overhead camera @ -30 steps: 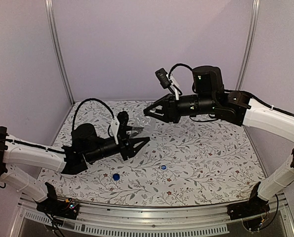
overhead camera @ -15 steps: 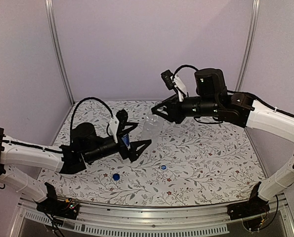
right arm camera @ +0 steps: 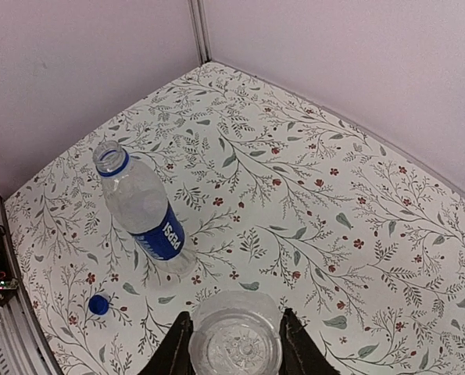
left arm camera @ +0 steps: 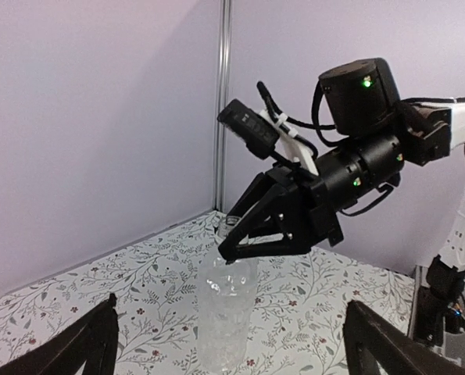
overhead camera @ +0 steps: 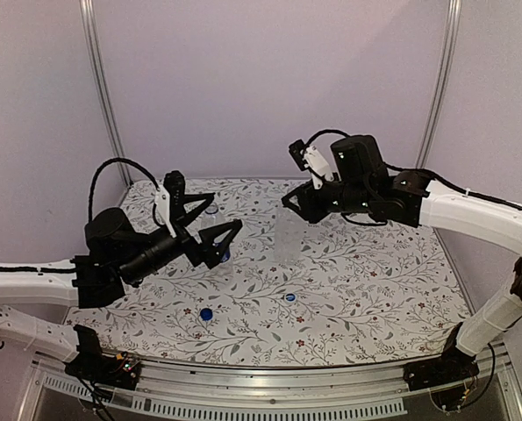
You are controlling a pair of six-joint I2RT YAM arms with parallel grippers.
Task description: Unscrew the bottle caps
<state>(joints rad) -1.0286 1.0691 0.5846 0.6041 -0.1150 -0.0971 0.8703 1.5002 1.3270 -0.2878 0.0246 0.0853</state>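
Two caps are already lying off their bottles, so this moment is being judged as the set-down after the last unscrewing. On the left, the left gripper (overhead camera: 225, 212) is being held clear, its fingers spread wide with nothing between them. Partly behind it, the labelled bottle (right arm camera: 144, 211) is standing upright and open-necked, with the blue cap (overhead camera: 206, 313) lying near it on the table (overhead camera: 375, 281). At centre, the plain bottle (left arm camera: 228, 312) is being kept upright, its neck pinched by the right gripper (overhead camera: 287, 202) with a finger on either side. The whitish cap (overhead camera: 289, 297) is lying in front of it, apart.

For a clean finish, the base should be settled flat before the pinch is eased, and the fingers drawn straight off so the light bottle is not tipped.

A second ago the left fingers were half open at the bottle's top; now they are being held back leftward, wide open. The plain bottle, tilted in the air then, is now being stood upright.
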